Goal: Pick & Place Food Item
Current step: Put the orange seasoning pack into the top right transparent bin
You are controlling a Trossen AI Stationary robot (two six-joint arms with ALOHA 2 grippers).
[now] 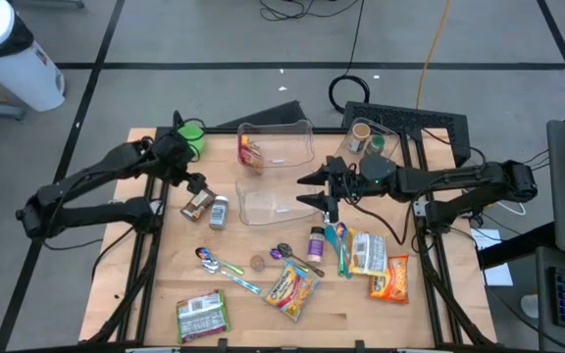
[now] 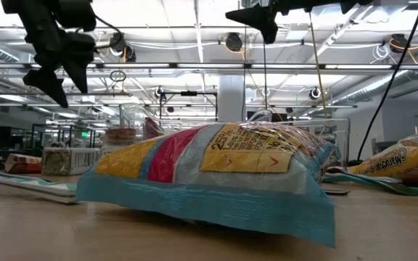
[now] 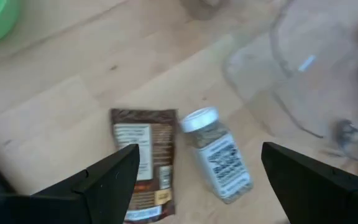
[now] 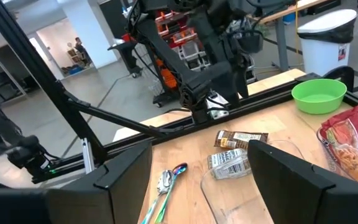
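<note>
Nothing is picked up yet: the left gripper [image 1: 200, 182] hangs open above the brown food pouch [image 1: 197, 203] and spice jar [image 1: 219, 213], while the right gripper [image 1: 324, 191], also open and empty, hovers over the empty clear container [image 1: 263, 201].

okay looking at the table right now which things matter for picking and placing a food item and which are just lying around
Likely part of the job:
- left gripper, open above the brown packet and spice jar
- right gripper, open over a clear container
- second clear container

Lying about:
- green bowl
- spoons
- keyboard
</note>
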